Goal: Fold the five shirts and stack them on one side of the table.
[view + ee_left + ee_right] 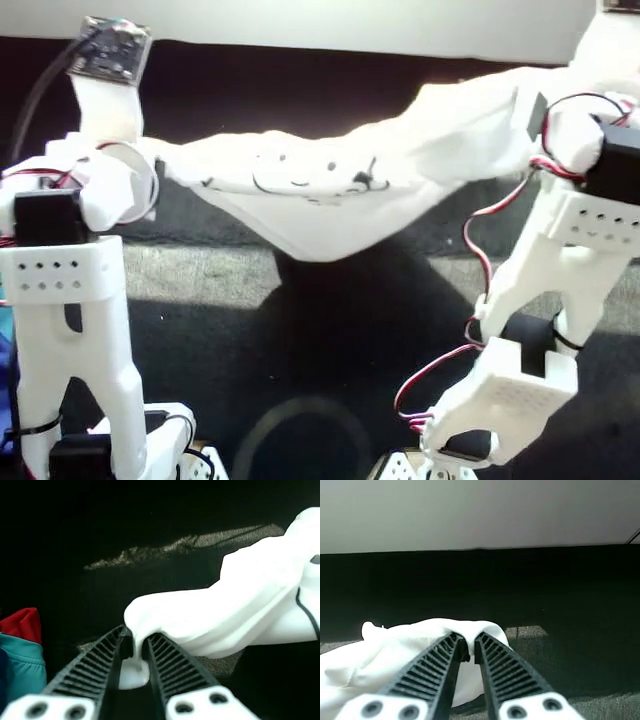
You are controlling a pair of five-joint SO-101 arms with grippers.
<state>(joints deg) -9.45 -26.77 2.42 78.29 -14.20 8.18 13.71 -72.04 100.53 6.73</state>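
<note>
1. My left claw [136,641] is pressed together on a bunched end of the white shirt [235,610]. Fabric is squeezed between the ribbed fingers [175,660], and a tuft pokes out behind them.
2. My right claw [470,645] pinches the opposite end, with cloth bulging around both of its tips.
3. In the high view the shirt hangs in the air between the two arms, above the dark table [330,340]. Its middle sags into a downward point.
4. The next move turns on one relation. The shirt's long axis runs side to side, from one claw straight across to the other. From each claw the cloth leads off towards the other arm.
5. Neither arm is nearer, since each has one end.
6. The right end shows higher in the high view than the left, so the axis is slightly tilted. I cannot tell whether that end is raised or just farther back.
7. I judge that laying it flat calls for both claws to lower together while apart. The sagging point would likely touch down first and could fold under.
8. A red cloth [20,622] and a teal cloth [22,660] lie near my left claw. I guess the stack is there.
</note>
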